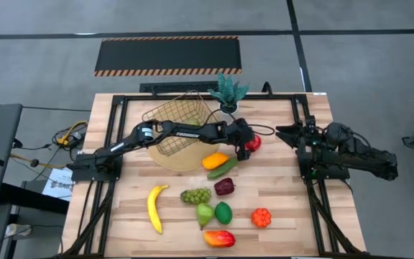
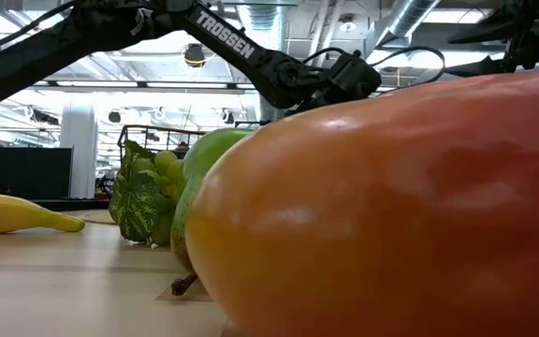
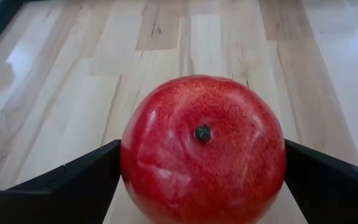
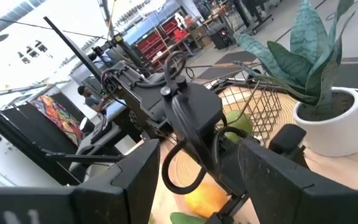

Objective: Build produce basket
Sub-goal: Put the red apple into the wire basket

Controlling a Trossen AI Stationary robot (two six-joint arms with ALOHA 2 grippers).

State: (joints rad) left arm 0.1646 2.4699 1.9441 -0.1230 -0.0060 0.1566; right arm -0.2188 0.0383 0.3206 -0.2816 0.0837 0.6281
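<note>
The red apple [image 1: 253, 142] sits between the fingers of my left gripper [image 3: 202, 180], right of the basket and just near the potted plant. The gold wire basket [image 1: 177, 121] stands on a round tan mat [image 1: 165, 155]. The remaining produce lies on the wood nearer the front: yellow-orange piece [image 1: 215, 160], cucumber [image 1: 223, 169], purple piece [image 1: 225, 186], grapes [image 1: 196, 195], banana [image 1: 157, 207], pear [image 1: 204, 214], green fruit [image 1: 223, 212], orange piece [image 1: 261, 217], mango [image 1: 219, 238]. My right gripper [image 4: 197, 186] waits open at the table's right side. My left gripper has the red apple between its two open fingers, one on each side at its widest part [image 3: 129, 162]. The arm reaches in from the table's left, past the basket. The apple's dimpled end [image 3: 202, 132] faces the wrist camera. Whether the apple rests on the table cannot be told.
A potted green plant [image 1: 228, 92] stands at the far edge, close behind the apple. The mango [image 2: 391, 206] fills most of the low view and hides the apple there. The right arm [image 1: 336, 155] lies along the right side. Bare wood shows between apple and right arm.
</note>
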